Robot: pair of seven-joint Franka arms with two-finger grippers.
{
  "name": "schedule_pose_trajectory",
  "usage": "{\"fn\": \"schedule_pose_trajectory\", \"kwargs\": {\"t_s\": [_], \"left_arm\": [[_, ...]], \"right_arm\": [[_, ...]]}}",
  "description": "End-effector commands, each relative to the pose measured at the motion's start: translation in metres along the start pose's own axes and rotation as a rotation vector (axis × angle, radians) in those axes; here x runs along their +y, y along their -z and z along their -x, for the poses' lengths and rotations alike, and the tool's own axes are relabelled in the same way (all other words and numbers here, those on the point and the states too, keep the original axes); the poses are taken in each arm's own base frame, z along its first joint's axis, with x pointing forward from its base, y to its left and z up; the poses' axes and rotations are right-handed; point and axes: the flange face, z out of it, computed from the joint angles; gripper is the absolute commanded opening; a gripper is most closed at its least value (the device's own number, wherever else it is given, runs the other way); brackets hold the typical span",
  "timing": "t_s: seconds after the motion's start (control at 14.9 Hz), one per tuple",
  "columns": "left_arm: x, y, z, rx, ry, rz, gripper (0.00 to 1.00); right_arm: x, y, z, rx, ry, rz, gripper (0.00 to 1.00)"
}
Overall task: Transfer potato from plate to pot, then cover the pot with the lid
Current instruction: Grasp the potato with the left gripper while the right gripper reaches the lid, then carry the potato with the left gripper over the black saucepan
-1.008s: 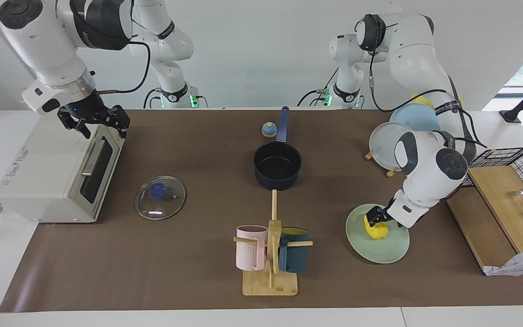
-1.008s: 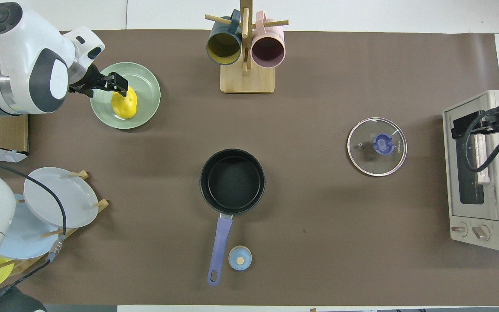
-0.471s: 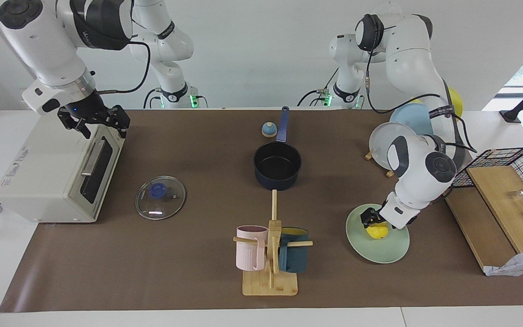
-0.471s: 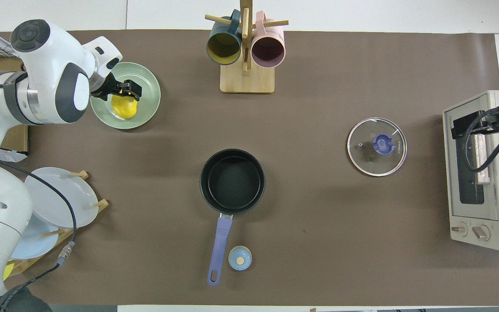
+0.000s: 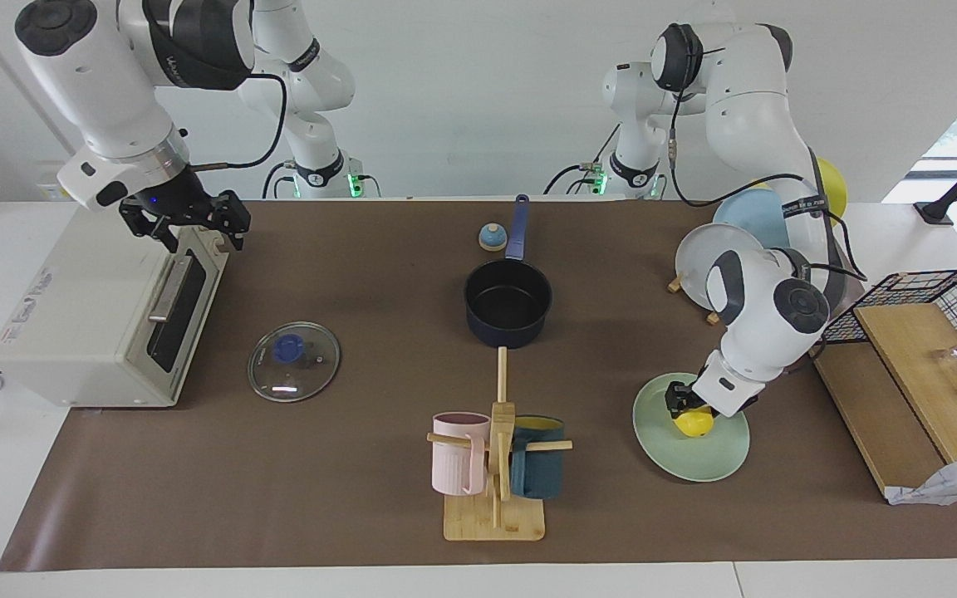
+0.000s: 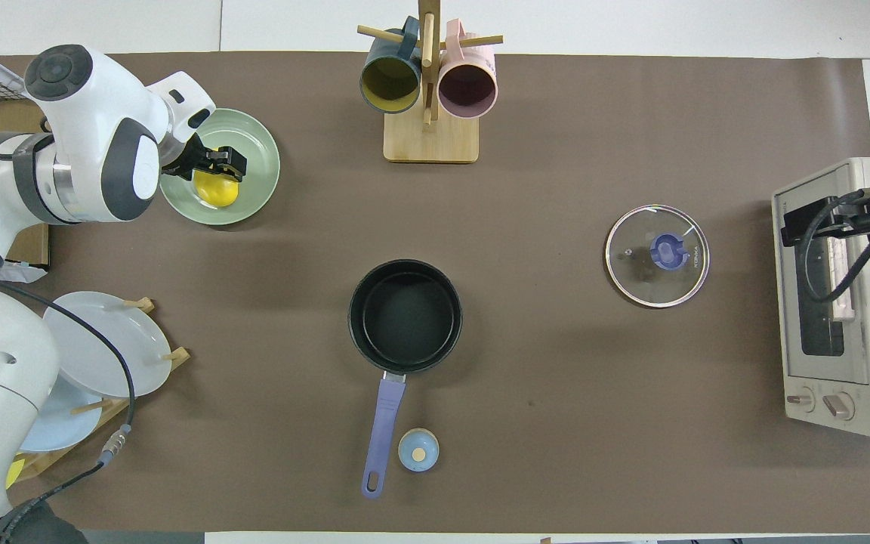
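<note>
The yellow potato (image 5: 694, 424) lies on the mint-green plate (image 5: 694, 465) toward the left arm's end of the table; it also shows in the overhead view (image 6: 217, 192) on the plate (image 6: 257, 143). My left gripper (image 5: 681, 402) is down on the potato's top, also seen from overhead (image 6: 216, 163). The navy pot (image 5: 508, 332) stands empty mid-table, its handle pointing toward the robots. The glass lid (image 5: 293, 362) lies flat beside the toaster oven. My right gripper (image 5: 189, 226) hangs open over the oven's top front corner.
A toaster oven (image 5: 105, 316) stands at the right arm's end. A wooden mug rack (image 5: 495, 465) with a pink and a teal mug stands farther from the robots than the pot. A small blue-and-tan dome (image 5: 491, 237) sits by the pot handle. A plate rack (image 5: 719, 266), wooden boards and a wire basket (image 5: 927, 365) stand near the plate.
My left gripper has lowered onto the potato, covering its top. My right gripper has shifted a little toward the table's middle.
</note>
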Motion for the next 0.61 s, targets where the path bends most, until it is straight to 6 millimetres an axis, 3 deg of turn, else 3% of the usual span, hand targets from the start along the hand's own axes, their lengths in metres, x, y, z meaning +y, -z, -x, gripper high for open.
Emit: {"fn": "schedule_pose_trajectory", "kwargs": {"t_s": [0.0,0.07,0.27,0.4,0.54], "left_arm": [[-0.002,0.018,0.004,-0.010,-0.005,0.006,0.00],[-0.002,0.041,0.001,-0.013,0.000,0.016,0.00],[0.015,0.146,0.023,0.025,0.104,0.058,0.00],[0.046,0.199,0.050,0.038,0.171,0.070,0.00],[0.078,0.229,0.081,0.000,0.159,0.076,0.00]], "right_arm": [[-0.016,-0.014,0.002,0.048,0.102,-0.003,1.00],[-0.026,-0.029,-0.001,0.065,0.119,-0.002,1.00],[-0.044,-0.081,-0.021,0.115,0.148,0.003,1.00],[-0.056,-0.122,-0.034,0.132,0.163,0.005,1.00],[-0.056,-0.164,-0.047,0.137,0.165,0.007,1.00]]}}
